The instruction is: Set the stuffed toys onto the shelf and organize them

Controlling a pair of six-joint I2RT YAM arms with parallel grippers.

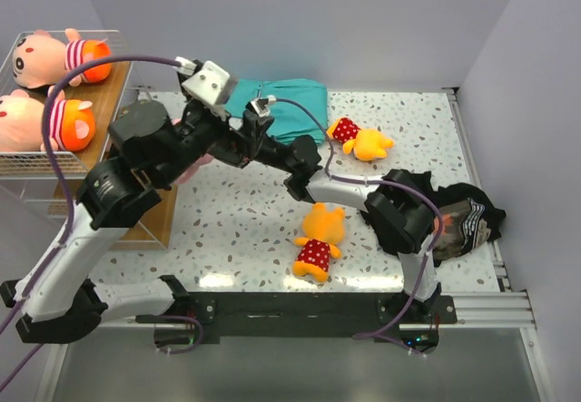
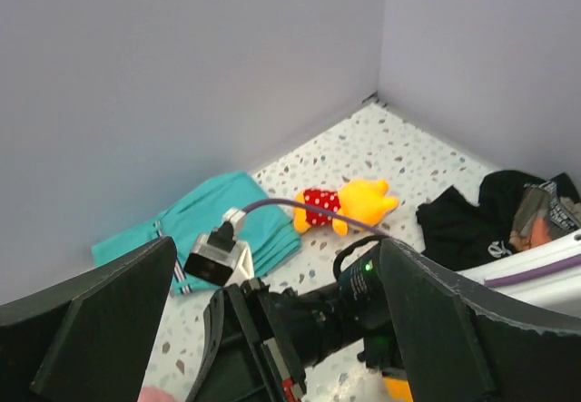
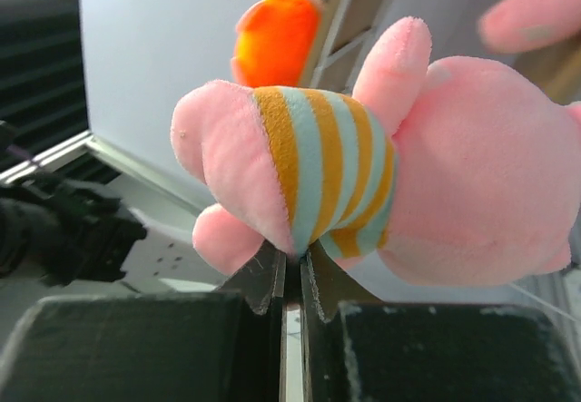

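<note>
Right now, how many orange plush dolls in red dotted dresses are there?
2: one orange doll beside the teal cloth, another orange doll nearer the front. More may be hidden.

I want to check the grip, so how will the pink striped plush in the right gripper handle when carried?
Probably floppy: the right gripper pinches only a fold of the pink striped plush at its shirt, so the bulky body may sag or swing. Likely light, being stuffed fabric. Its fuzzy cloth should resist slipping.

No readable text, brand or number in any view, white lettering on the black garment (image 1: pixel 467 220) at the right — too small and crumpled to make out, likewise blurred in the left wrist view
</note>
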